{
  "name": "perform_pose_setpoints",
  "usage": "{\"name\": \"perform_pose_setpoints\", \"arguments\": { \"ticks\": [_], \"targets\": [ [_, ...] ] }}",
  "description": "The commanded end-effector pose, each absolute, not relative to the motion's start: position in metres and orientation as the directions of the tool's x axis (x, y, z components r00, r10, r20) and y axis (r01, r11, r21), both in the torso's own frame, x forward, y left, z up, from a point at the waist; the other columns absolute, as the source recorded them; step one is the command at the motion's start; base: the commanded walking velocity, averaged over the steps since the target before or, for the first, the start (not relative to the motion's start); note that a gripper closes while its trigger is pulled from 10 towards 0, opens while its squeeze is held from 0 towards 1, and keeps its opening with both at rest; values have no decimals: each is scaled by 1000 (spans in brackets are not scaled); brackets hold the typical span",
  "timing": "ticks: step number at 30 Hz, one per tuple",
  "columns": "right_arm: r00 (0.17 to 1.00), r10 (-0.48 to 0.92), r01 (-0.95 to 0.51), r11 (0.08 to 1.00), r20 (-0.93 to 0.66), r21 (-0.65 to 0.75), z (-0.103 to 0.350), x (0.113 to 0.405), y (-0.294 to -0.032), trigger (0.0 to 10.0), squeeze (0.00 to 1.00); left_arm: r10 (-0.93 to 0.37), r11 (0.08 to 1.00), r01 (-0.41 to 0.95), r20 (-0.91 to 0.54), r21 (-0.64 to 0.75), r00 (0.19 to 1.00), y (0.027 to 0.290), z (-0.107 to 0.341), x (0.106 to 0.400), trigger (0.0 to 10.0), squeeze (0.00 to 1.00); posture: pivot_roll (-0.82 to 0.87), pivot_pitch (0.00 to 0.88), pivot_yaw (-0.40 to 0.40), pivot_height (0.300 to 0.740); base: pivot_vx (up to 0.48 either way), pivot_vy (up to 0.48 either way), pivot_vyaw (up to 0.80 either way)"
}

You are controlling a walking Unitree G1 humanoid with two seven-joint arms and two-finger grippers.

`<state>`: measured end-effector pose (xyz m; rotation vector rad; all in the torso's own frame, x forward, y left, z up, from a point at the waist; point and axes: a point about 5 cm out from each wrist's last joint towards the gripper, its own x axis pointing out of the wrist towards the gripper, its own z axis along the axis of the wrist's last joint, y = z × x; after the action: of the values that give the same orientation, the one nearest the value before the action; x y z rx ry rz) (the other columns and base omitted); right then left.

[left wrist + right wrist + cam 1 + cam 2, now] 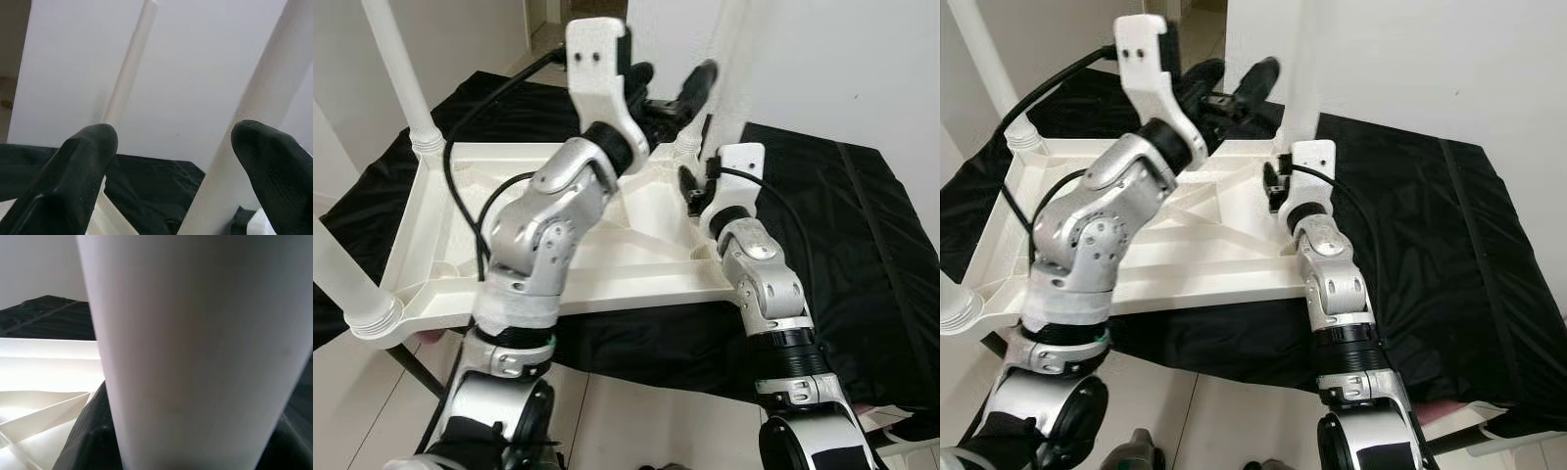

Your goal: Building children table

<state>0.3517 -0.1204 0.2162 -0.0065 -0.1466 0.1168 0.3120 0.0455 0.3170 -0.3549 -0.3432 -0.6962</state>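
Note:
A white plastic children's table (421, 215) lies upside down on a black cloth (862, 245), its ribbed underside facing up. White legs stand up from its corners: one at the far left (401, 69), one at the near left (342, 274), one at the far right (1302, 78). My left gripper (668, 83) is raised and open just left of the far right leg, whose shaft (254, 112) runs beside one finger. My right gripper (690, 186) sits low on a separate, fourth leg in front of that one. The leg (195, 347) lies between its dark fingers, which look shut on it.
A white wall rises close behind the table at the right. The black cloth stretches broadly to the right of the table. Pale floor tiles (636, 421) show below the near edge, where my two arms reach up.

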Motion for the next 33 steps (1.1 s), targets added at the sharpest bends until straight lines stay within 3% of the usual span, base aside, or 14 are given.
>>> {"name": "perform_pose_setpoints", "arguments": {
  "ticks": [1, 7, 10, 18, 19, 22, 28, 33],
  "targets": [
    [989, 86, -87, 996, 121, 0, 212, 353, -125, 10000, 0, -666, 611, 779, 443, -138, 600, 38, 319, 302, 10000, 0, 156, 16, -65, 740, 0, 0, 0],
    [992, 38, -37, 999, 123, -12, 208, 352, -134, 10000, 0, -650, 656, 739, 385, -152, 656, 44, 301, 303, 10000, 0, 153, 27, -66, 740, 0, 0, 0],
    [990, 9, -5, 999, 141, -31, 205, 349, -143, 10000, 0, -614, 739, 669, 327, -83, 719, 51, 280, 307, 10000, 0, 151, 34, -68, 740, 0, 0, 0],
    [989, 10, -9, 1000, 149, -8, 202, 345, -149, 10000, 0, -589, 790, 609, 192, -67, 785, 57, 240, 314, 10000, 0, 136, 38, -61, 740, 0, 0, 0],
    [988, -6, 5, 1000, 152, 5, 201, 344, -152, 10000, 0, -589, 803, 596, 145, -8, 795, 57, 225, 315, 10000, 0, 134, 42, -57, 740, 0, 0, 0],
    [988, -18, 16, 1000, 154, 14, 201, 343, -154, 10000, 0, -595, 802, 597, 124, 28, 794, 56, 219, 314, 10000, 0, 134, 42, -57, 740, 0, 0, 0],
    [982, -67, 64, 998, 175, 23, 199, 338, -166, 10000, 0, -629, 764, 606, 48, 224, 776, 48, 189, 310, 10000, 0, 119, 48, -35, 740, 0, 0, 0],
    [980, -80, 77, 997, 183, 22, 196, 334, -170, 10000, 0, -637, 754, 616, 25, 227, 770, 44, 178, 308, 10000, 0, 116, 49, -30, 740, 0, 0, 0]
  ]
}}
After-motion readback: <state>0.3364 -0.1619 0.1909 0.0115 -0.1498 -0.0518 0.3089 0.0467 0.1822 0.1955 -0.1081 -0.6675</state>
